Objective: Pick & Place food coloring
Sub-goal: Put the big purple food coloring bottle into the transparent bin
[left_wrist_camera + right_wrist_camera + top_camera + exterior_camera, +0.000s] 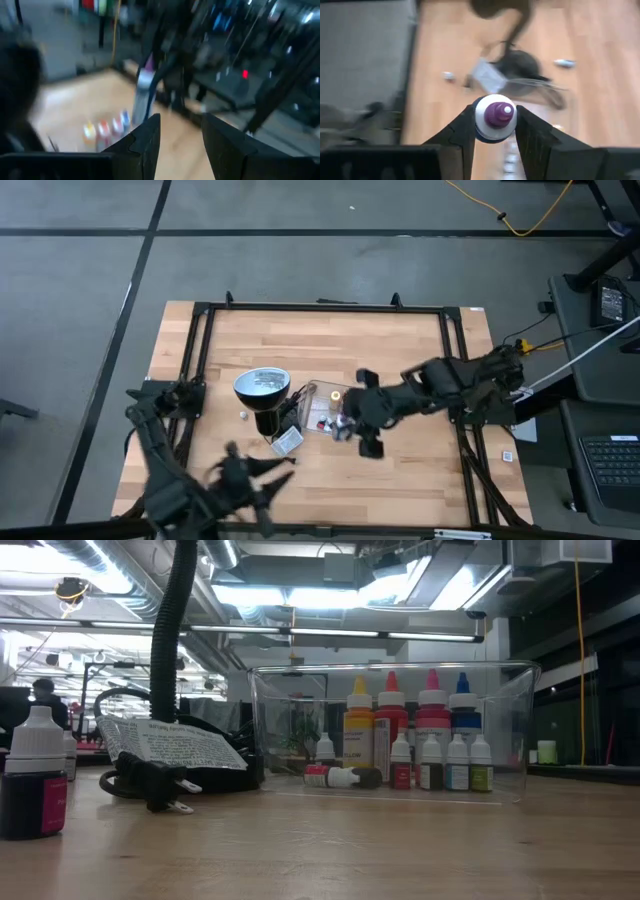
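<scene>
Clamped between the two dark fingers of the right gripper [494, 131] you see one food coloring bottle [494, 118], dark blue-bodied with a white collar and a purple tip, viewed end-on from the cap side. From above, note that this gripper [352, 423] sits over the clear plastic tray [312, 392] at mid-table, with the right arm [450, 385] reaching in from the table's right side. Observe the left gripper [181, 137] next: its fingers stand apart with nothing between them, and the high view places it [285, 464] near the front edge of the wooden table [400, 480], well apart from the tray. At table height, confirm four larger bottles [410, 720] standing upright in a row inside the tray, capped yellow, red, pink and blue. Small white-capped bottles [440, 762] stand in front of them, and one small bottle [335, 776] lies on its side. Outside the tray you find a bottle with a magenta label [35, 780] standing near the camera. Just beside the tray stands the black lamp [262, 390], its power plug [150, 785] and tagged cord lying on the table.
</scene>
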Tool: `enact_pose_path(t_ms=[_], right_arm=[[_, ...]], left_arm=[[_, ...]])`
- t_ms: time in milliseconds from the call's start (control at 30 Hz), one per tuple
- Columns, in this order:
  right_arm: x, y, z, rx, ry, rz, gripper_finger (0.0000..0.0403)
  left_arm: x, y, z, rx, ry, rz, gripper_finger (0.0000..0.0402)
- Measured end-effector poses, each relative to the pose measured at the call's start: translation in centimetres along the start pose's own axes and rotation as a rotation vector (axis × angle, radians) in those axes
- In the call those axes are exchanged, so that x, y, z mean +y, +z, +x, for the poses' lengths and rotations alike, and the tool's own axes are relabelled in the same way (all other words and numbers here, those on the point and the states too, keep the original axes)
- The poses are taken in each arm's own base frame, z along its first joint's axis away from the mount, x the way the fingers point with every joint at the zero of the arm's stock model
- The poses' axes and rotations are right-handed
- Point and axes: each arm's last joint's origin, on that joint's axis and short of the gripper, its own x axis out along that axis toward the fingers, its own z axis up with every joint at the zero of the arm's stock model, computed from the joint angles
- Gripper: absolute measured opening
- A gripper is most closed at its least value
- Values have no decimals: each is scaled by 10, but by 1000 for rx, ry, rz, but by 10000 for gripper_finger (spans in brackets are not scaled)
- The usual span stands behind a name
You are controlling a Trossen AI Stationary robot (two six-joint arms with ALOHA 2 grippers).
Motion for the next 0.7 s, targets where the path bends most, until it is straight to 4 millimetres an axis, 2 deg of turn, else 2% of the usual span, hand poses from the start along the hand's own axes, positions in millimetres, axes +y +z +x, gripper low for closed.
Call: enact_pose_path(t_ms=[100, 267, 400, 500, 700], right_arm=[[-15, -3, 18, 34, -91, -21, 116], [-37, -10, 56, 79, -147, -14, 116], [-52, -13, 85, 36, -152, 0, 116], [-65, -15, 100, 18, -151, 27, 116], [-88, -25, 124, 12, -169, 65, 116]], left_arm=[[12, 11, -18, -115, -17, 84, 139], [20, 28, -31, -155, -40, 153, 139], [28, 43, -38, -170, -46, 191, 138], [33, 54, -42, -175, -50, 222, 136], [35, 59, -37, -182, -25, 328, 135]])
